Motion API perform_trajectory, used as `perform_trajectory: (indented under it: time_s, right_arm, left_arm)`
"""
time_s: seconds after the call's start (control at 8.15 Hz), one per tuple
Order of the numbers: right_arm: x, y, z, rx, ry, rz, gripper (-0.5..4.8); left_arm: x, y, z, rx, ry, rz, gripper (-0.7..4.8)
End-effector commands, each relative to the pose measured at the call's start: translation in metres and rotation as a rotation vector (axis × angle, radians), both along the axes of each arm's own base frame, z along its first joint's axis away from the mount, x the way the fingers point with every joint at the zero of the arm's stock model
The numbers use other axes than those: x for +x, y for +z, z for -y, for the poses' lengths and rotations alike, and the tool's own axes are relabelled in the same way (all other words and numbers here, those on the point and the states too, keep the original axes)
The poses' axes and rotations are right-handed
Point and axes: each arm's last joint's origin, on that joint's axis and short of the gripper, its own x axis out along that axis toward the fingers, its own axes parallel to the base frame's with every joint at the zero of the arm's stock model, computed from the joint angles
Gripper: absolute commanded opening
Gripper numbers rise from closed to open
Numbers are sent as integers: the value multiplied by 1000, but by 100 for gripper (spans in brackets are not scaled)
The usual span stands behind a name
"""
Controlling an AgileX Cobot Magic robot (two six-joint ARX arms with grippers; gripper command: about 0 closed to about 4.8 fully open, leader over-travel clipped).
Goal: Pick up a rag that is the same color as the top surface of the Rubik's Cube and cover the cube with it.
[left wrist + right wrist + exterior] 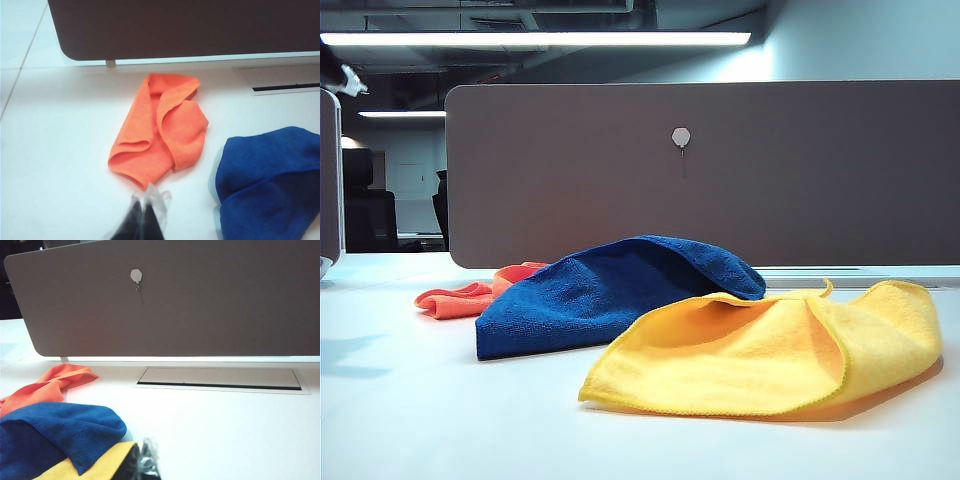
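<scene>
Since blue rag [610,290] sits mounded mid-table, cube unseen, likely under it: left gripper [146,206] pinched together, empty, near orange cloth [160,127]; right gripper [147,460] barely visible, closed, empty. Keep arms clear of rag.

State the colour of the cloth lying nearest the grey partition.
Orange cloth, clearest in the left wrist view.

Both grippers hung clear, touching nothing.
The left gripper [145,212] had its fingers pressed together; only the right gripper [145,462] tip showed, fully closed.
</scene>
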Motion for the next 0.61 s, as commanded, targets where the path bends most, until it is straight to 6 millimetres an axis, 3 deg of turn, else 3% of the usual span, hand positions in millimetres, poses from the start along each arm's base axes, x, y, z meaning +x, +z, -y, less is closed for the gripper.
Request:
perform_trajectory:
  time_s: [0.12,0.61]
  right_arm:
    - [2,-2,-1,18,11,60,-1]
    - [8,-25,-2,23,21,13,-1]
  left_arm:
    - [-15,-12,-4,-17,50,23,-6]
    - [-16,-17,-6,3,107,5,-6]
